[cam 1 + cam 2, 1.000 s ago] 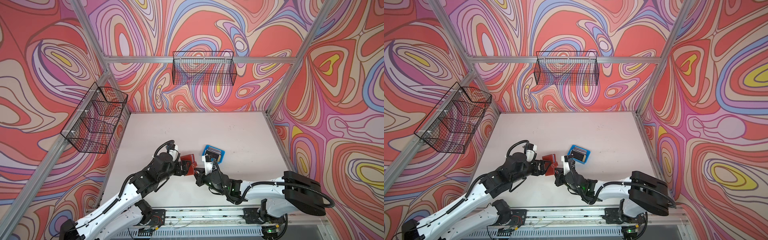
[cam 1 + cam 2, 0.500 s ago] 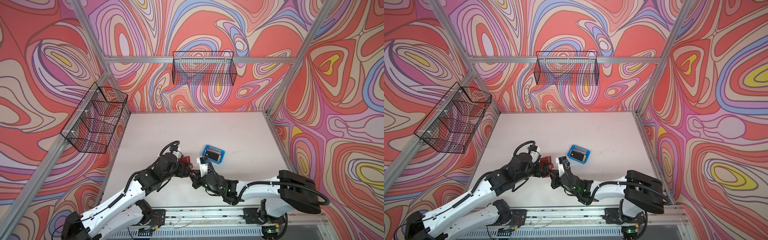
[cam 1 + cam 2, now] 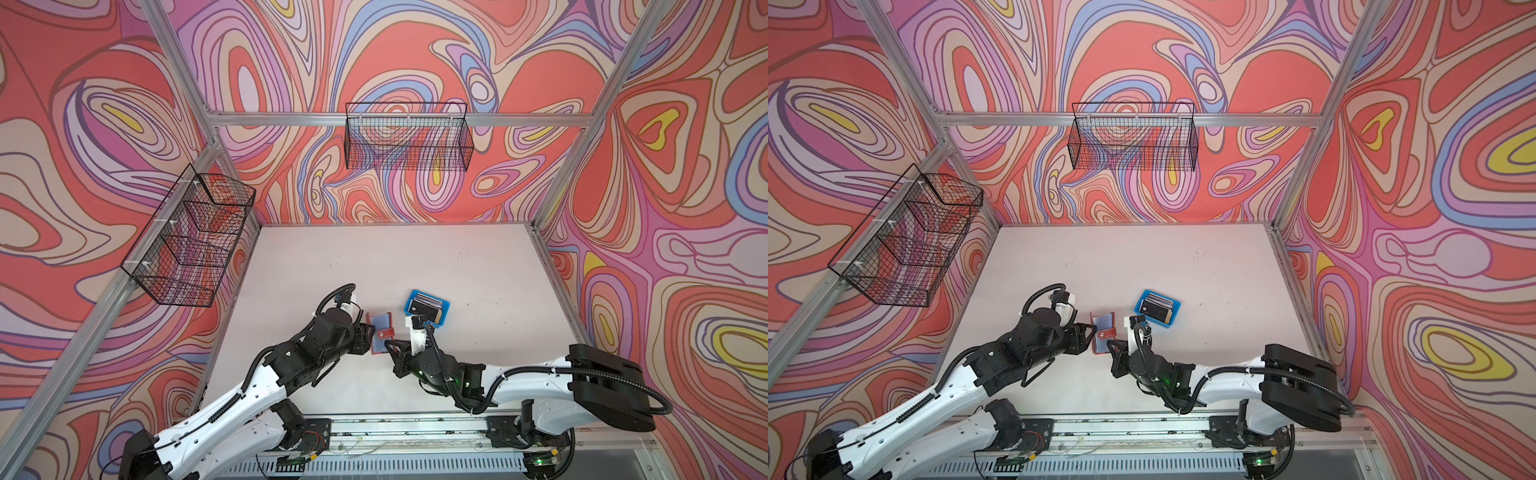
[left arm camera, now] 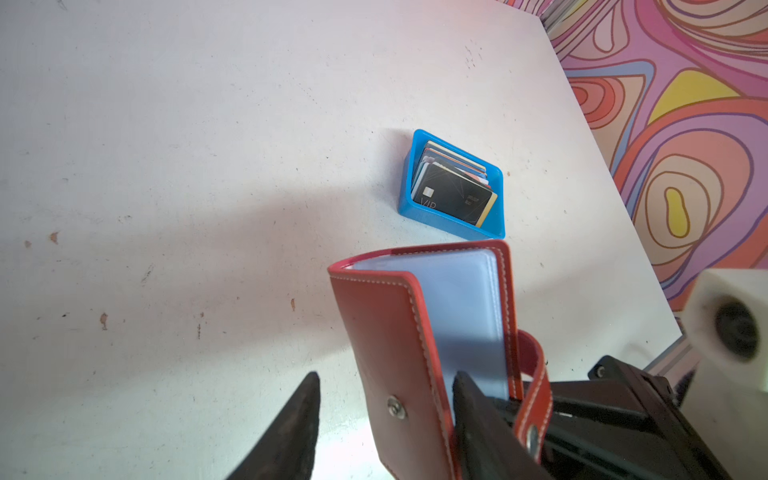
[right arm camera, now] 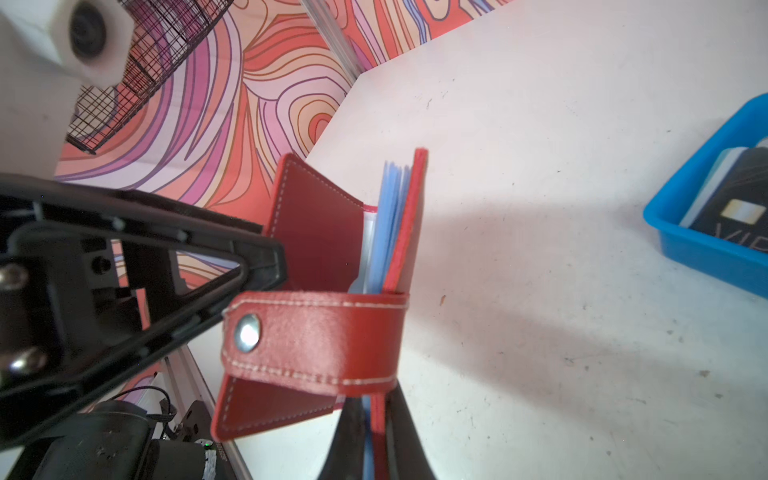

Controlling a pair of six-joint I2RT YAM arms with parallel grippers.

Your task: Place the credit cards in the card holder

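Two grippers share the card holder [image 3: 381, 330]: our right gripper [image 5: 376, 405] is clamped on its back cover and sleeves, and our left gripper [image 4: 384, 378] stands parted astride the front cover, one jaw inside. Beyond both jaws, a blue tray [image 4: 449, 227] holds the credit cards [image 4: 453, 193].

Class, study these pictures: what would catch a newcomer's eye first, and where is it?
The red card holder, half open near the table's front middle, between the left gripper and right gripper. Just right of it, a blue tray of credit cards; all round, loud swirled walls.
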